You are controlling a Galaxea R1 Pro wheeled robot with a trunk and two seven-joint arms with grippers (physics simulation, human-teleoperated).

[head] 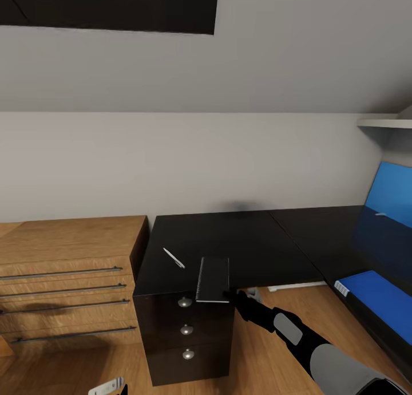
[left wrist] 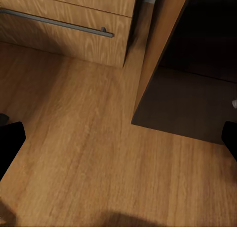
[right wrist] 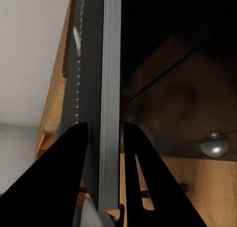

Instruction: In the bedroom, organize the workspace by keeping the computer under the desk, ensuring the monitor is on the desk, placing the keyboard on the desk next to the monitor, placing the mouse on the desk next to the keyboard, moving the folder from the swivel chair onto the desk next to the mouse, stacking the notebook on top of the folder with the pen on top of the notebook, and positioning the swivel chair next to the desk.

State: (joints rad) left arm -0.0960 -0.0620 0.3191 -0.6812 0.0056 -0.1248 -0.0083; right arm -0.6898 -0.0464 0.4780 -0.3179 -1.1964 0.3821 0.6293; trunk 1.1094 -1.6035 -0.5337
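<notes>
Item: notebook (head: 213,279), grey, spiral-edged, flat on desk (head: 229,240) at lower centre of frame, over the drawer stack, front edge overhanging.
Right gripper (right wrist: 104,138): fingers closed on the notebook's right edge, one above, one below.
Handling, est.: light, thin, covers likely to flex; pinch near mid-edge, keep level.
Pen (head: 173,258): white, just left of notebook, apart from it. Folder (head: 380,295): blue, lower right.
Right wrist view adds the grip; head view hides it.
Left gripper (left wrist: 118,138): spread wide, empty, above floor

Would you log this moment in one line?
right gripper shut on notebook | at desk edge | pen beside | left gripper open
</notes>
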